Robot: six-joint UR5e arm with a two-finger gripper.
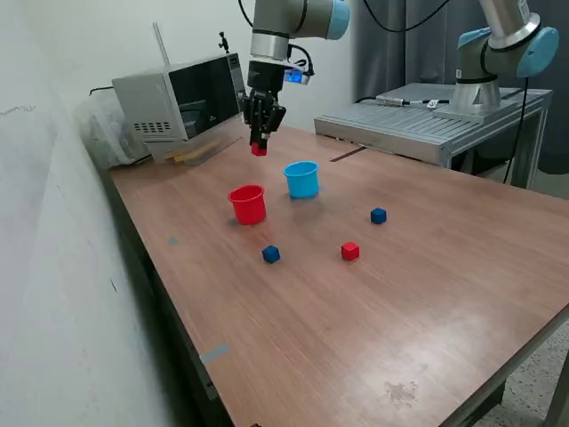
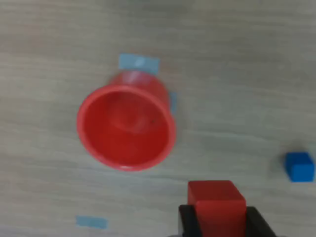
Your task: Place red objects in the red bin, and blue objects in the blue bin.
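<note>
pincer raised above the bench, closed on a red cube pinched between its two fingers; in the exterior view, at about 12 o'clock from the red cup and well above it. red cup upright on the bench, light blue cup just beside it at about 2 o'clock, the two apart. second red cube on the bench at about 4 o'clock from the red cup. one dark blue cube at about 5 o'clock from the red cup, another dark blue cube at about 4 o'clock from the light blue cup. all three loose cubes apart from each other and from both cups. microwave at the far end of the bench; second arm on a grey metal table toward the exterior view's right.

only in the wrist view: red cup seen from above, open and with nothing inside; held red cube squeezed between dark fingers, off to one side of the cup's mouth rather than over it; blue tape marks on the bench by the cup; one dark blue cube near the frame edge. light blue cup, second red cube and other blue cube visible only in the exterior view.
</note>
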